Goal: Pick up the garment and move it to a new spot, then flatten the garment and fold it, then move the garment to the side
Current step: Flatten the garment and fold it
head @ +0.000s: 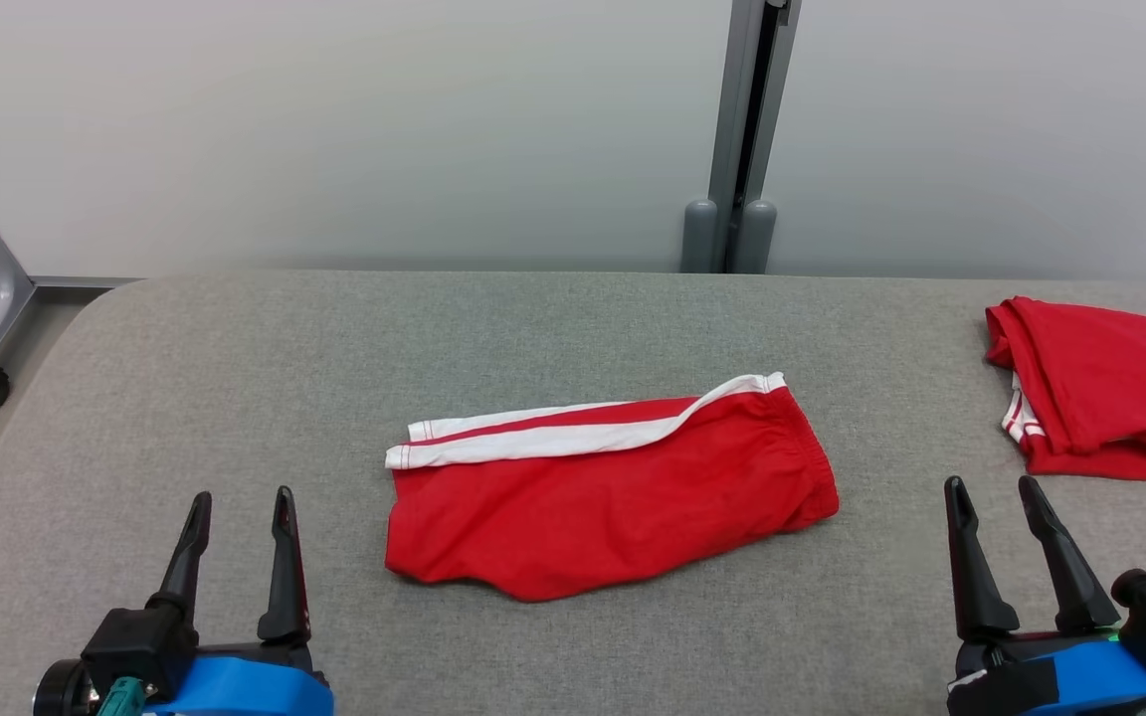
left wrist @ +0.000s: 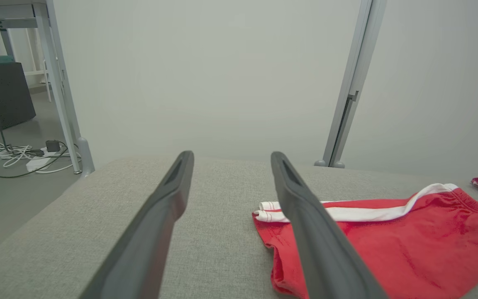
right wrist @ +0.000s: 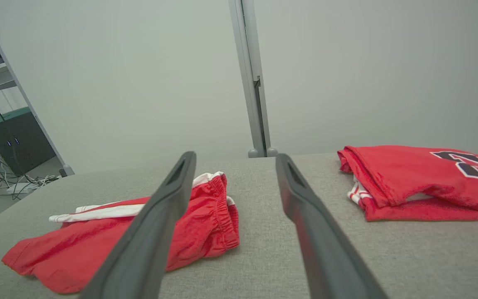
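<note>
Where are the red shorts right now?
In the head view, the red shorts lie in the middle of the grey table, between the left claw and right claw, left of the red jersey.

On the left gripper [head: 242, 495] and right gripper [head: 991, 484] alike, two long, tapered matt-black fingers [head: 285, 557], slotted near the tips, seated in black blocks [head: 135, 641] on bright blue wrist housings [head: 235, 688]; teal connector [head: 123, 693] at left base, black tape [head: 1016, 686] at right

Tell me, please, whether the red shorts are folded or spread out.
Folded: the shorts lie doubled over on the table, two white stripes lying together.
</note>
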You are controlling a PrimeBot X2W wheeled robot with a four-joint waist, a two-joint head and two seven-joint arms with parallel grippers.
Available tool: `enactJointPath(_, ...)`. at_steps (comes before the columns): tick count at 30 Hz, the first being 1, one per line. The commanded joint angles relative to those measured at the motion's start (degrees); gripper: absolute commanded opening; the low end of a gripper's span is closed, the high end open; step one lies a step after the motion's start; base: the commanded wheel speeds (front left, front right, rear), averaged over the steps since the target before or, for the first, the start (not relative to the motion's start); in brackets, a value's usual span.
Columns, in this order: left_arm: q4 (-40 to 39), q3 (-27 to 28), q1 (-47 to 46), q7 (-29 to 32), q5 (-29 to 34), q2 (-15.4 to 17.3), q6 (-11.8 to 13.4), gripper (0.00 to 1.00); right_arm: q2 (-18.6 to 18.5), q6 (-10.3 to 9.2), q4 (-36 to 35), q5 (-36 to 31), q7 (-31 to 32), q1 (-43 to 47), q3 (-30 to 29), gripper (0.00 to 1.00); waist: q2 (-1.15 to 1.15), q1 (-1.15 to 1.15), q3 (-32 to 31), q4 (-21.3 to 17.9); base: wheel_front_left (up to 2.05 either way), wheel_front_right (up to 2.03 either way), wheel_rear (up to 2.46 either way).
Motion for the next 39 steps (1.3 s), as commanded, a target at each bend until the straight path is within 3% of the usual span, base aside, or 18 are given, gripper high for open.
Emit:
enactJointPath(1, -0.1, 0.3, 0.7, -0.1, 0.7, -0.1, -0.1, 1.00, -0.1, 0.01, -0.5, -0.3, 0.3, 1.0, -0.3, 1.00, 0.00, 0.00, 0.0, -0.1, 0.00, 0.00, 0.00)
enactJointPath(16, 0.7, 2.0, 1.0, -0.1, 3.5, -1.7, -1.6, 1.00, -0.1, 0.01, -0.7, -0.8, 1.3, 1.7, -0.7, 1.00, 0.00, 0.00, 0.0, -0.7, 0.00, 0.00, 0.00)
enactJointPath(24, 1.0, 2.9, -0.5, -0.1, 4.1, -3.1, -2.6, 1.00, -0.1, 0.01, 2.4, -2.4, 2.3, -4.9, 1.6, 1.00, 0.00, 0.00, 1.0, 0.3, 0.00, 0.00, 0.00)
enactJointPath(34, 1.7, 2.9, -3.3, -0.1, 5.1, -5.4, -4.5, 1.00, -0.1, 0.01, 14.7, -5.3, 3.4, -19.3, 4.0, 1.00, 0.00, 0.00, 4.5, 4.5, 0.00, 0.00, 0.00)
enactJointPath(39, 2.1, 3.3, -5.7, -0.1, 5.7, -7.0, -5.8, 1.00, -0.1, 0.01, 29.0, -9.7, 2.0, -26.4, 0.7, 1.00, 0.00, 0.00, 8.2, 7.6, 0.00, 0.00, 0.00)
